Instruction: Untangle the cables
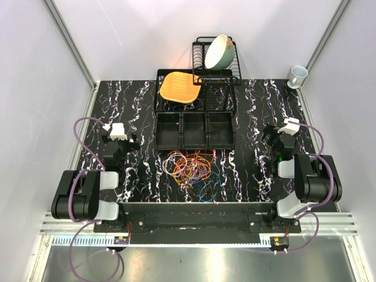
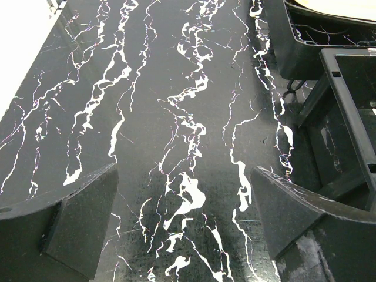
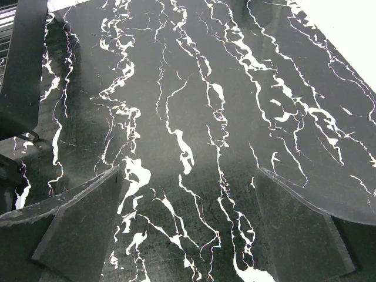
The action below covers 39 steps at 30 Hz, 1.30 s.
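While the cables [image 1: 191, 167] lie in one tangled, many-coloured heap at the middle of the bench [image 1: 247, 176], just in front of three black bins [image 1: 194, 130], we see the left pincer [image 2: 185, 217] and right pincer [image 3: 188, 217] hanging well off to either side, each with its fingers spread apart over the marbled top.

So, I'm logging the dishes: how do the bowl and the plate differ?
The bowl is pale and round; the plate is orange and squarish. The bowl stands tilted on edge; the plate lies nearly flat. Both rest on the black rack.
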Available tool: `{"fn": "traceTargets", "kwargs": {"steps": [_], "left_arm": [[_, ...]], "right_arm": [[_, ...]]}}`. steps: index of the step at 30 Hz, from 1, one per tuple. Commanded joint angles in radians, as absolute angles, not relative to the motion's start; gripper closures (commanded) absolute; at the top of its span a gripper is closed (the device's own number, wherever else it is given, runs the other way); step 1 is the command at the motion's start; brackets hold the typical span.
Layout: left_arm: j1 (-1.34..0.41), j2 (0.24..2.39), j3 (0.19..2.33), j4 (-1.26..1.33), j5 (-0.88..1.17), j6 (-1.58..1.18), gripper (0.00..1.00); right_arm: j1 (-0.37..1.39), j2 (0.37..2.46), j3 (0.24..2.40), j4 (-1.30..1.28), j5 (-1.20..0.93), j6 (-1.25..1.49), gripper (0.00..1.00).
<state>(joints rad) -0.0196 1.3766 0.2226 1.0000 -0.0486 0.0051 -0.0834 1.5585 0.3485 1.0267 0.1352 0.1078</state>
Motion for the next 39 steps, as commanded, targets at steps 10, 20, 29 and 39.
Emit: {"fn": "traceTargets", "kwargs": {"steps": [10,20,29,39], "left_arm": [[-0.011,1.373,0.252,1.074,-0.021,0.015,0.01],[-0.015,1.139,0.401,0.621,-0.128,-0.07,0.01],[0.105,1.069,0.827,-0.38,-0.107,-0.697,0.01],[0.186,1.028,0.762,-0.366,0.249,-0.661,0.01]], "right_arm": [[-0.089,1.552,0.37,1.059,0.121,0.094,0.0],[-0.086,1.185,0.544,0.541,0.118,0.252,0.0],[-0.087,0.928,0.632,0.236,-0.104,0.7,0.23],[-0.087,1.083,0.925,-0.297,-0.218,0.598,0.01]]}}
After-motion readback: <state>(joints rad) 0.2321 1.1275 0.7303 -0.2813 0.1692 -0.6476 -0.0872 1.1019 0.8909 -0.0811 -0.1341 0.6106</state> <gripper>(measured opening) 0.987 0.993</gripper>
